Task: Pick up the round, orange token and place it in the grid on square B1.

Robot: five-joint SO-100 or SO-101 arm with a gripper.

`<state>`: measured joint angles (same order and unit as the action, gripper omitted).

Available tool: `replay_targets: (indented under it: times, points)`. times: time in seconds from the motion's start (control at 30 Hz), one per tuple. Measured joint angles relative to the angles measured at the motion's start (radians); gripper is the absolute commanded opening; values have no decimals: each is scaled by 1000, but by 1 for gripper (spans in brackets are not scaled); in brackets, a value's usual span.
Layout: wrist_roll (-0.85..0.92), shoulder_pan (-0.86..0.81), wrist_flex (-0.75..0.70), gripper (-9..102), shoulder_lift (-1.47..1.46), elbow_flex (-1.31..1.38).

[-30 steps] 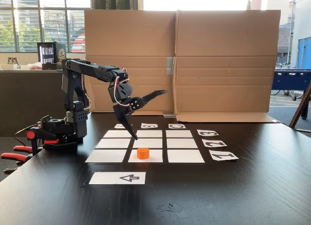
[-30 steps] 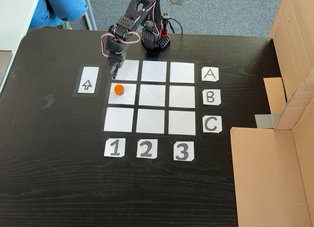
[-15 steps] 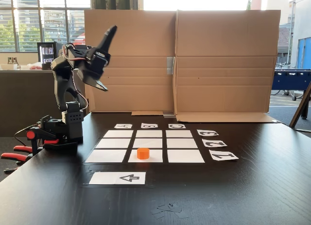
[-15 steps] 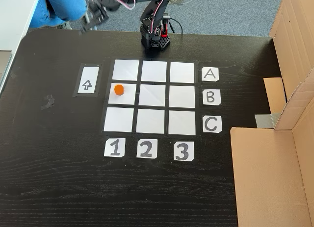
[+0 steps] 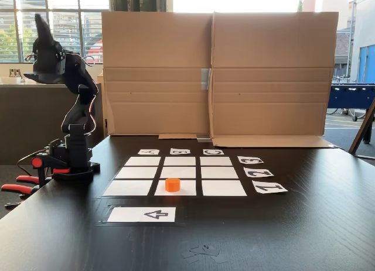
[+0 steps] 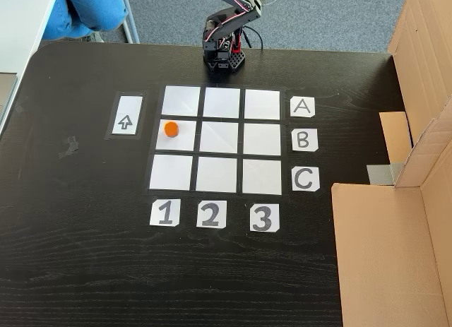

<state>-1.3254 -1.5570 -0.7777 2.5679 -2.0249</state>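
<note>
Your orange token sits upright on square B1, the middle cell of the grid's column above tag 1. Your tool is raised high beside the table, well apart from the token, its two fingers spread with nothing between them.

The arm folds back from the grid toward its base. The gripper, which a second ago hung with its fingertips just above and beside the token, now rears high over the base, pointing nearly level, well apart from the token.
</note>
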Motion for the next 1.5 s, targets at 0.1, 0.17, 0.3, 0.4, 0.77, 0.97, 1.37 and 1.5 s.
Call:
replay_targets:
  times: [0.1, 0.17, 0.3, 0.4, 0.77, 0.97, 1.37, 1.5]
  points:
    - [-18, -17, 0, 0, 80, -146]
    - [-35, -37, 0, 0, 152, -255]
    - [-55, -55, -18, 0, 322, -468]
    - [-61, -74, -23, 0, 431, -611]
    - [-71, -75, -3, 0, 660, -966]
    - [-98, -74, -25, 0, 739, -996]
    - [-132, -97, -28, 0, 752, -1003]
    - [-132, -97, -28, 0, 752, -1003]
